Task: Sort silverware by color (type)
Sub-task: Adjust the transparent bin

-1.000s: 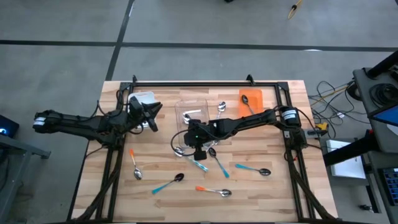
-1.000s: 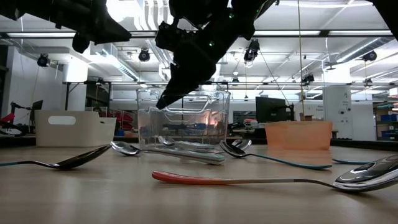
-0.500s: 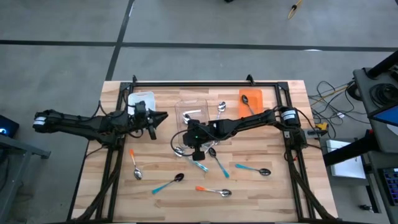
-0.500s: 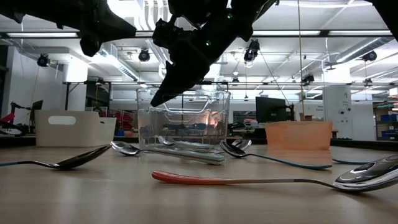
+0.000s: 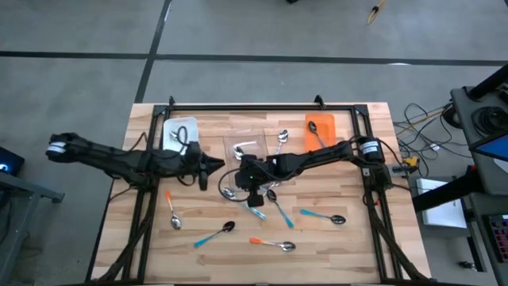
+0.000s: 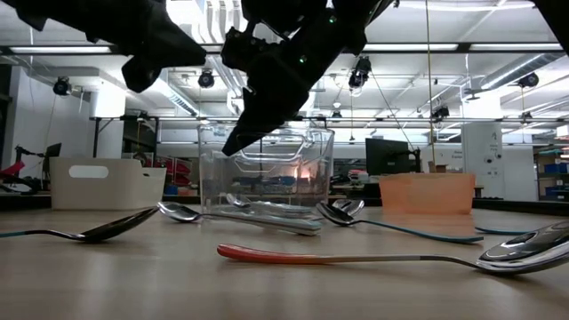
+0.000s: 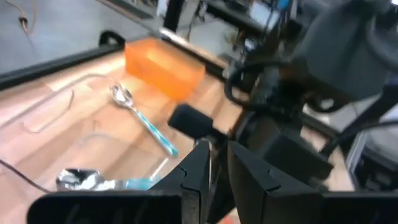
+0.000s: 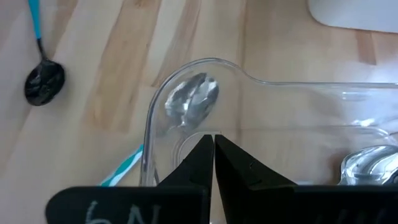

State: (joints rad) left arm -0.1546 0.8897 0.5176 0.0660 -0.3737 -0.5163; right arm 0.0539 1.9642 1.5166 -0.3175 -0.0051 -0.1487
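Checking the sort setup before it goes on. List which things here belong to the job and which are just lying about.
Part of the job:
- loose spoons on the table: orange-handled, teal-handled, light blue-handled
- spoon in the orange bin
- left gripper and right gripper

Just lying about:
- cables beside the table
- room lights behind

The white bin and clear bin serve as containers.

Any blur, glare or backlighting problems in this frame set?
Left wrist view: motion-blurred, the orange bin smeared. Low view: ceiling lights backlight both arms into silhouettes; the near orange-handled spoon is soft. Right wrist view: sharp, with glints on the clear bin rim. High view: evenly lit.
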